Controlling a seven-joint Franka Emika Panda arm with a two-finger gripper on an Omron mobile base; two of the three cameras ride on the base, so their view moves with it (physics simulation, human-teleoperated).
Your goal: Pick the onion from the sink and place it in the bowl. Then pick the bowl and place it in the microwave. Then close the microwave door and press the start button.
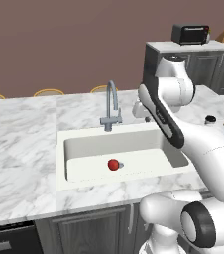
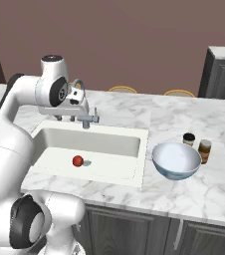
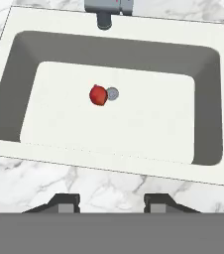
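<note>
The onion (image 3: 98, 95) lies on the sink (image 3: 134, 131) floor, touching the drain (image 3: 113, 94), ahead of and below the gripper (image 3: 112, 203) (fingers parted, empty) above the front rim.

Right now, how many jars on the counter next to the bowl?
2. A dark-lidded jar and a brown jar stand side by side on the counter, just behind the bowl on its right. Others could be out of frame.

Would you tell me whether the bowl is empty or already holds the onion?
Empty: the bowl shows a plain white inside, and the onion lies in the sink.
</note>
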